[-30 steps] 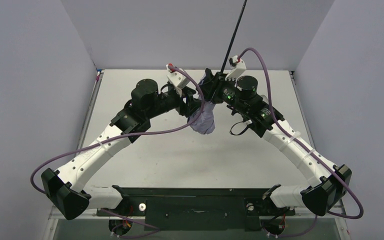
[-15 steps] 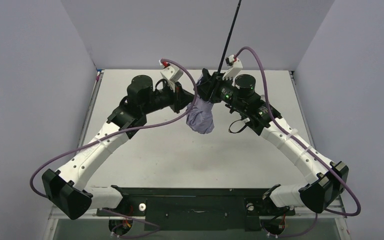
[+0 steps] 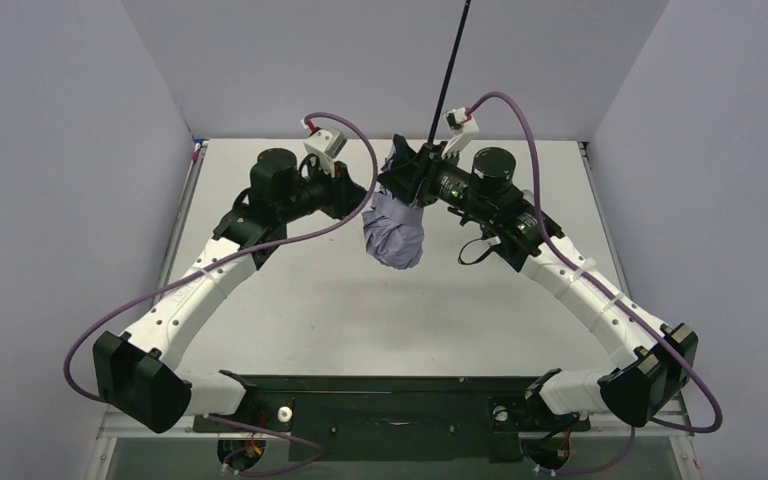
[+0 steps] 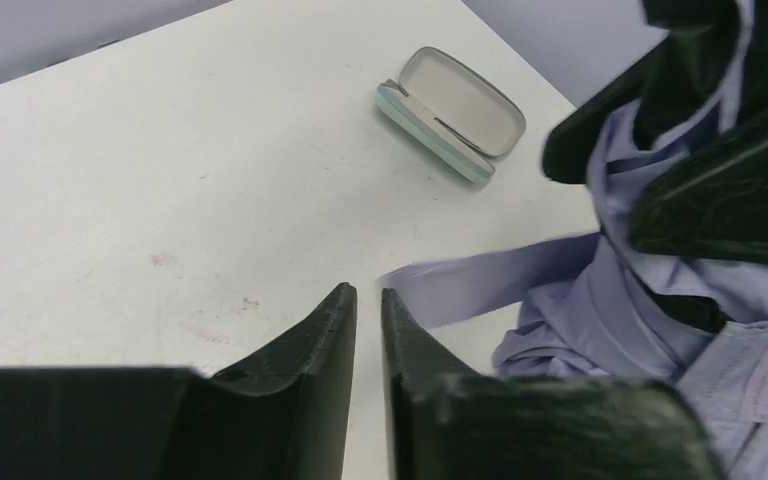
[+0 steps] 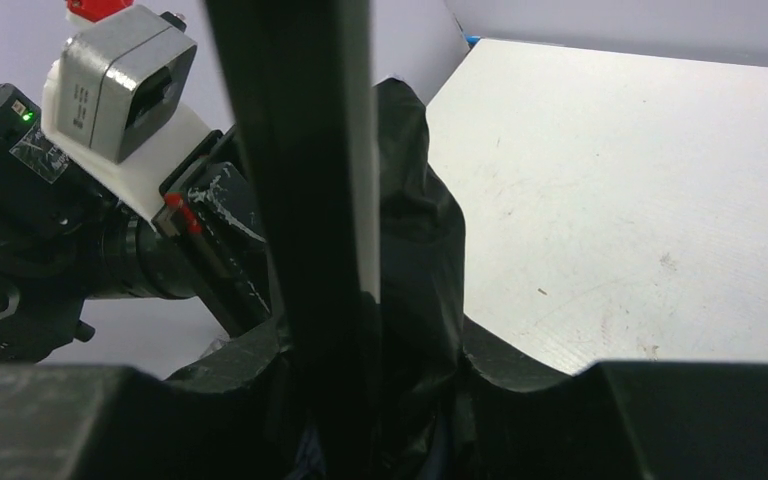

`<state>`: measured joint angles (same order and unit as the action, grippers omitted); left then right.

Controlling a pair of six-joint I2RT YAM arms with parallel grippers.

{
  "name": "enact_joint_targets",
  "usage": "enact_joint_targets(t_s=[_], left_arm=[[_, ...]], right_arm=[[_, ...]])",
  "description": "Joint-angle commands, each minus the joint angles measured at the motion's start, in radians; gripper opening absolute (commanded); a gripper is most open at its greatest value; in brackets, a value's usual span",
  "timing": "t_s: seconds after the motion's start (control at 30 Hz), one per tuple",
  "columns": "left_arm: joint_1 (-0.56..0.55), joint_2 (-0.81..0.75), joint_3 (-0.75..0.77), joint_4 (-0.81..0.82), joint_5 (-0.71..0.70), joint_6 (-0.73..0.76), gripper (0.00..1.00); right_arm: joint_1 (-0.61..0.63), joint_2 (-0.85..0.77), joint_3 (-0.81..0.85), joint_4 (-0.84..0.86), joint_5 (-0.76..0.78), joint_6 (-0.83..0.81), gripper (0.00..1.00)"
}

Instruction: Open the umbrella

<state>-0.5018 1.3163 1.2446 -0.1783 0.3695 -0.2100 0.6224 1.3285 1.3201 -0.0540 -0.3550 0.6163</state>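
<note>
The umbrella (image 3: pixel 393 232) hangs above the table as a bunched pale lavender bundle, and its thin black shaft (image 3: pixel 450 70) rises up out of the top view. My right gripper (image 3: pixel 412 178) is shut on the umbrella where the shaft meets the fabric. In the right wrist view the shaft (image 5: pixel 305 200) and black folds fill the jaws of the right gripper (image 5: pixel 370 350). My left gripper (image 3: pixel 355 198) sits just left of the bundle. In the left wrist view the left gripper (image 4: pixel 368 296) is shut and empty, with the lavender fabric (image 4: pixel 610 300) and a loose strap (image 4: pixel 490 285) to its right.
An open pale green glasses case (image 4: pixel 450 112) lies on the white table (image 4: pixel 160 180) beyond the left gripper. Grey walls (image 3: pixel 60 150) enclose the table on three sides. The left wrist camera (image 5: pixel 110 80) is close beside the right gripper.
Both grippers and the umbrella have shifted to the left. The left arm has drawn back leftward from the bundle. The fabric bundle now hangs fuller.
</note>
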Motion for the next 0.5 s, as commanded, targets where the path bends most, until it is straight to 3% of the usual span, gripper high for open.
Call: enact_joint_targets(t_s=[0.0,0.07,0.13,0.27,0.37,0.47], left_arm=[[0.115,-0.043,-0.011,0.038,-0.013,-0.043,0.33],[0.182,-0.058,-0.029,0.082,0.047,-0.091,0.54],[0.227,-0.072,-0.035,0.102,0.099,-0.103,0.64],[0.26,-0.108,-0.044,0.085,0.149,-0.039,0.77],[0.261,-0.129,-0.046,0.065,0.157,0.026,0.85],[0.261,-0.136,-0.032,0.08,0.218,0.073,0.91]], right_arm=[[-0.024,-0.054,0.051,0.112,-0.019,-0.007,0.0],[-0.034,-0.058,0.05,0.111,-0.015,-0.021,0.0],[-0.037,-0.066,0.044,0.112,-0.001,-0.056,0.0],[-0.013,-0.098,0.035,0.071,0.099,-0.238,0.0],[0.029,-0.094,0.054,-0.077,0.269,-0.575,0.0],[0.051,-0.086,0.026,-0.159,0.348,-0.768,0.0]])
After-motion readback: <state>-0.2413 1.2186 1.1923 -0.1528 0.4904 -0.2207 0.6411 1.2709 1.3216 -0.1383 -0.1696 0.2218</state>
